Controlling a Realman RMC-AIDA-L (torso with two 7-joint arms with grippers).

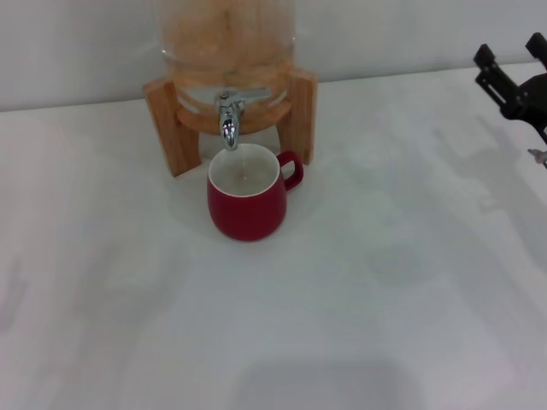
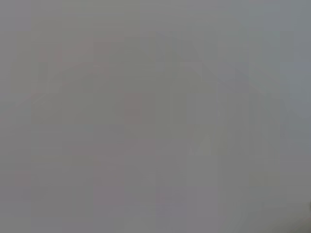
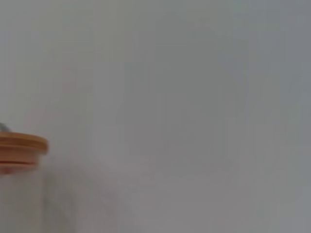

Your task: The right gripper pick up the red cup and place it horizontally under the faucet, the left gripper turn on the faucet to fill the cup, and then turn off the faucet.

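**Cup stands under the tap, right claw off to the side**

The right gripper [image 1: 513, 60] sits at the far right edge of the head view, raised over the white table [image 1: 385, 282] and well apart from everything on it. Its two black fingers [image 1: 485, 58] are spread with a clear gap between them and hold nothing; the rest of the arm is cut off by the frame edge. The left gripper appears in no view, and its wrist camera shows only blank grey.

The red cup [image 1: 248, 207] stands upright on the table, handle toward the robot's right, its white inside facing up. The faucet [image 1: 229, 115] hangs directly above the cup's rim, spout down. Behind it, a glass dispenser [image 1: 226, 38] rests in a wooden stand [image 1: 162, 120]; its top is cut off. The right wrist view catches only a wooden lid edge [image 3: 24, 145] against a pale wall.
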